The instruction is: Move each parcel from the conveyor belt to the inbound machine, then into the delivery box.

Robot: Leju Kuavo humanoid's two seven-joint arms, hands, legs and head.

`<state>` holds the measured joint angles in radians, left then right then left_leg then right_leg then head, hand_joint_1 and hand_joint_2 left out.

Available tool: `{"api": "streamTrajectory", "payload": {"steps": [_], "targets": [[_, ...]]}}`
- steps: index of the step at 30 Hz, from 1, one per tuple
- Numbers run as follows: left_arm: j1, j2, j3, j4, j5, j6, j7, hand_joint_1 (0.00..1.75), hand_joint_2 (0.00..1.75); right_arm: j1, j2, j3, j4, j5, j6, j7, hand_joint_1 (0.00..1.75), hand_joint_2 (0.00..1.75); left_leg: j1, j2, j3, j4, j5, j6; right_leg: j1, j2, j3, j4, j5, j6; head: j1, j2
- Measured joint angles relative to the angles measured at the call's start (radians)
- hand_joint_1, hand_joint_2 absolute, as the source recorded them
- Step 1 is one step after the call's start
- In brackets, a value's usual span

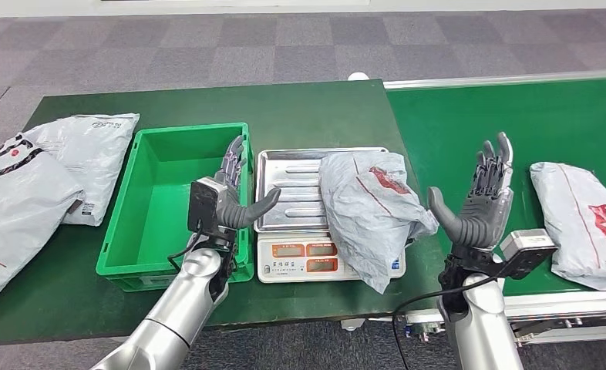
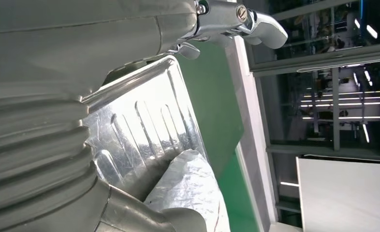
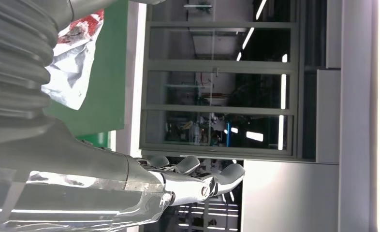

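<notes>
A crumpled grey parcel (image 1: pixel 369 212) with a red logo lies on the steel tray (image 1: pixel 284 189) of the scale, hanging over its right front corner. My left hand (image 1: pixel 234 193) stands open and upright just left of the tray, thumb over its edge. On the parcel's other side my right hand (image 1: pixel 481 196) is open too, holding nothing. A second grey parcel (image 1: pixel 581 223) lies on the green conveyor belt (image 1: pixel 477 123) at the right. In the left wrist view the tray (image 2: pixel 135 125) and parcel (image 2: pixel 188 188) show close by. The right wrist view catches a parcel (image 3: pixel 74 63).
A green delivery box (image 1: pixel 169 204), with nothing in it, stands left of the scale. Two more grey parcels (image 1: pixel 69 154) lie at the table's left end. The scale's displays (image 1: pixel 304 258) face me. The belt's metal rail (image 1: pixel 500 77) runs along the far side.
</notes>
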<state>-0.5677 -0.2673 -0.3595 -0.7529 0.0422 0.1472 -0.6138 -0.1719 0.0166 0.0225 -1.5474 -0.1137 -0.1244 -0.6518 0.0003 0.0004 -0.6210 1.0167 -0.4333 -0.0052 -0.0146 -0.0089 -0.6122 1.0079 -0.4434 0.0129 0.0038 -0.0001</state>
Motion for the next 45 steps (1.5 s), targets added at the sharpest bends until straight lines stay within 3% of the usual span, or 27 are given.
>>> {"api": "streamTrajectory", "payload": {"steps": [8,15,18,26,45], "targets": [[-0.031,-0.006,-0.022,0.049,-0.043,0.005,0.021,0.00,1.75,-0.001,0.004,0.001,-0.015,0.060,-0.048,-0.032,0.00,1.75,0.000,0.000,0.000,0.000,0.000,0.000,0.000,-0.001,0.000,0.000,0.000,0.000,0.000,0.000],[-0.124,-0.049,-0.113,0.162,-0.220,0.100,0.110,0.00,1.75,0.002,0.006,0.064,-0.083,0.200,-0.130,-0.049,0.00,1.75,0.000,0.000,0.000,0.000,0.000,0.000,0.000,0.000,0.000,0.000,0.000,0.000,0.000,0.000],[-0.157,-0.067,-0.147,0.220,-0.248,0.090,0.155,0.00,1.75,-0.001,0.006,0.087,-0.099,0.208,-0.127,-0.041,0.00,1.75,0.000,0.000,0.000,0.000,0.000,0.000,0.000,0.000,0.000,0.000,0.000,0.000,0.000,0.000],[-0.178,-0.098,-0.256,0.280,-0.183,-0.003,0.263,0.00,1.75,-0.038,0.006,0.117,-0.091,0.203,-0.115,-0.028,0.00,1.75,0.000,0.000,0.000,0.000,0.000,0.000,0.000,-0.001,0.000,0.000,0.000,0.000,0.000,0.000],[-0.197,-0.102,-0.356,0.301,-0.122,-0.005,0.290,0.00,1.75,-0.062,0.006,0.123,-0.077,0.197,-0.091,-0.024,0.00,1.75,0.000,-0.001,-0.001,0.000,0.000,0.000,0.000,-0.001,0.000,0.000,0.000,0.000,0.000,0.000]]}}
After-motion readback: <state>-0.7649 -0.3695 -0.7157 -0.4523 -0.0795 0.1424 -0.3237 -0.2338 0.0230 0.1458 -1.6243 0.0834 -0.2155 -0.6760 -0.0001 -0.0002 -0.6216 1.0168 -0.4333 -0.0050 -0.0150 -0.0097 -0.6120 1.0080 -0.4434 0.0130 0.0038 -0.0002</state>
